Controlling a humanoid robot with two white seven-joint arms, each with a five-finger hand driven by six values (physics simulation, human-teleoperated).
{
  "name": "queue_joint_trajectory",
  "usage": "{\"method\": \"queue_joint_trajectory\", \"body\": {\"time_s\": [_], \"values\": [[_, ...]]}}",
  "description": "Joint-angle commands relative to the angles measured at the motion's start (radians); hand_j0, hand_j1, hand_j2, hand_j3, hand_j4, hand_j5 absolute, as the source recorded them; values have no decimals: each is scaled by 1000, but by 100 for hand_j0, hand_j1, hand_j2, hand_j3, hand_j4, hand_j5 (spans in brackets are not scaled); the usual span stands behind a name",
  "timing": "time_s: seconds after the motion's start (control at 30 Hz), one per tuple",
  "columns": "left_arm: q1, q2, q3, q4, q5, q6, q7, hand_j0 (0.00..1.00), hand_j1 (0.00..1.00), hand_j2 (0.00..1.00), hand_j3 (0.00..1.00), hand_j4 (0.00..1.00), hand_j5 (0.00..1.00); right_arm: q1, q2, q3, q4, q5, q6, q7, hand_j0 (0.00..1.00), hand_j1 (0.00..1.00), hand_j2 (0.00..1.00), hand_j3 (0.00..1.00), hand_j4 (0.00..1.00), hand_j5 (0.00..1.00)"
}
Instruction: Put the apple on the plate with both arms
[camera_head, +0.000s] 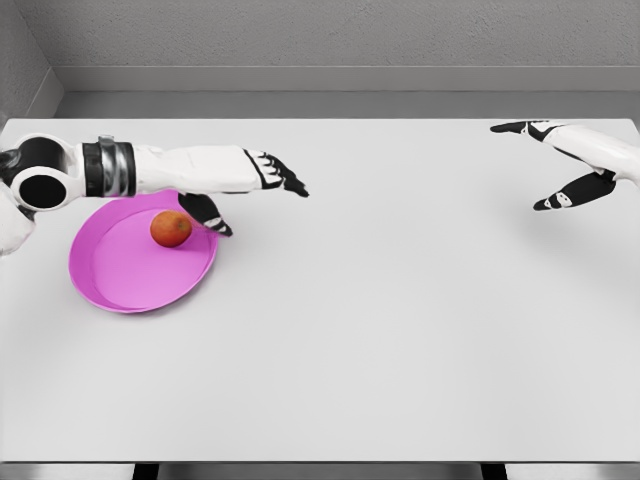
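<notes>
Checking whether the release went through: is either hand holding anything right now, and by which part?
Nothing is held. The apple sits on the pink plate, free of the left hand; the right hand is open and empty too.

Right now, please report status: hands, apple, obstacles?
Left hand open, above plate edge. Right hand open, far side. Apple on plate. Nothing in the way.

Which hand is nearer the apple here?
Left. The left hand hovers open just above and right of the apple on the plate; the right hand is open, far across the table.
</notes>
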Motion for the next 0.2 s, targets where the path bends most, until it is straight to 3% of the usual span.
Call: {"method": "queue_joint_trajectory", "body": {"time_s": [0.0, 0.17], "values": [[0, -46, 1, 2, 13, 2, 2, 100, 100, 100, 100, 100, 100, 2, -1, -2, 0, -8, 3, 0, 100, 100, 100, 100, 100, 100], [3, -43, 1, 0, 12, 2, 1, 100, 100, 100, 100, 100, 100, 2, -3, -3, 0, -8, 3, 0, 100, 100, 100, 100, 100, 100]]}}
